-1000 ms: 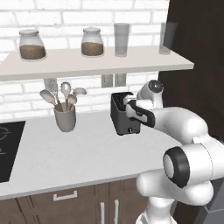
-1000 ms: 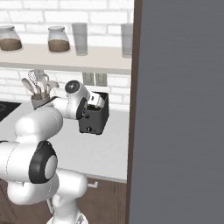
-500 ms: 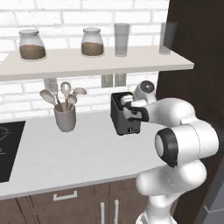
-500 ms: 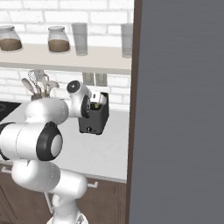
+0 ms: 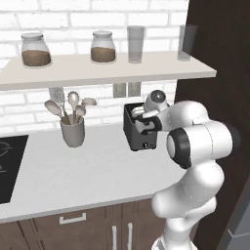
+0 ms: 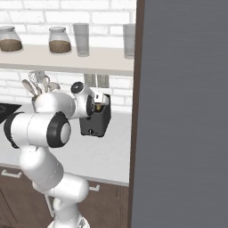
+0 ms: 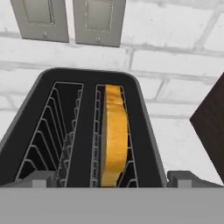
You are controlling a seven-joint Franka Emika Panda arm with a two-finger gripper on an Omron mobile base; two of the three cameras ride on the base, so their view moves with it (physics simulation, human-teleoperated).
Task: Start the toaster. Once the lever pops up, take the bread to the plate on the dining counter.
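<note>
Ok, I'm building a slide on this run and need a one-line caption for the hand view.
Open gripper above the toaster, bread standing in its right slot.

We see only the top edge of the bread (image 7: 114, 135) above its slot, and the arm hides much of the toaster (image 5: 138, 134).

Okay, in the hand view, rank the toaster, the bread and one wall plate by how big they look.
1. toaster
2. bread
3. wall plate, cut off by the top edge and farther from the camera, so its rank against the bread is unsure.
</note>
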